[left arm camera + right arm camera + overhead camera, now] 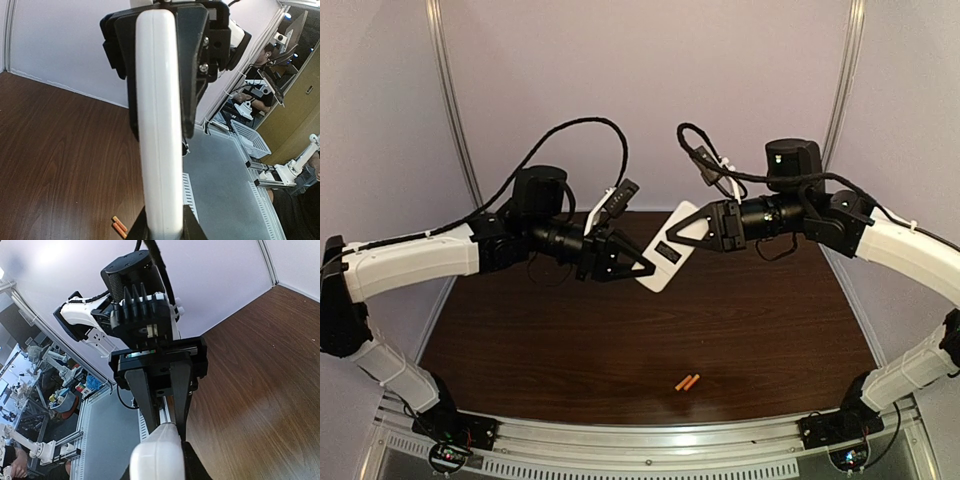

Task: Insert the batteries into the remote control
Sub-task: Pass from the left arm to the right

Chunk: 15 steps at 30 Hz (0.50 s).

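The remote control (668,250) is held in the air above the dark wooden surface (570,340), tilted, with its plain white back turned up and a dark slot seen in it. Its lower end is pinched by the left hand (645,268), whose fingers are pressed against its two flat faces. Its upper end is clasped by the right hand (672,238). In the left wrist view the white body is shown edge-on, and the black fingers of the right hand are seen lying tight against both of its sides. The two hands are pointed toward each other, tip nearly to tip. The batteries (688,382) are seen lying on the surface near its front edge, well apart from the remote control. They are laid side by side, touching, and slanted.
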Tool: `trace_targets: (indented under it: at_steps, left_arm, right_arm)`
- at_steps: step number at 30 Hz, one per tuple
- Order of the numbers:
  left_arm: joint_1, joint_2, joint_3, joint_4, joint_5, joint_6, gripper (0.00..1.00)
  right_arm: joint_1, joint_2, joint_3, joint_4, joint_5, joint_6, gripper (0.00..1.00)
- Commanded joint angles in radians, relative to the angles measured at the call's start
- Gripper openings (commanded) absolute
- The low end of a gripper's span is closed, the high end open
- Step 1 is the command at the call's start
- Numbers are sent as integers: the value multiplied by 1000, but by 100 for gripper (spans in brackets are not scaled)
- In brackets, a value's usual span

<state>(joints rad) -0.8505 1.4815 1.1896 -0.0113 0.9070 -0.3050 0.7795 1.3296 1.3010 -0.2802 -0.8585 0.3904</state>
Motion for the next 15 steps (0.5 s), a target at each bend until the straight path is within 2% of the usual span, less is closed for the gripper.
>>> trace_targets:
  at_steps: [1, 6, 8, 10, 11, 15]
  left_arm:
    - [31, -11, 15, 57, 27, 7, 4]
    - [95, -95, -74, 167, -47, -39, 46]
    - [108, -145, -105, 180, -132, -48, 61]
    - [110, -188, -130, 177, -259, -60, 73]
    - [110, -200, -144, 178, -304, -76, 75]
    - [110, -186, -213, 241, -392, -224, 75]
  right_arm:
    - [6, 12, 25, 37, -29, 45, 10]
    - [-8, 4, 17, 64, -7, 79, 2]
    - [-21, 0, 6, 81, 31, 102, 0]
    - [-37, -4, -12, 103, 85, 133, 0]
    - [-44, -7, -26, 123, 115, 152, 0]
    - [-58, -13, -116, 248, 225, 240, 0]
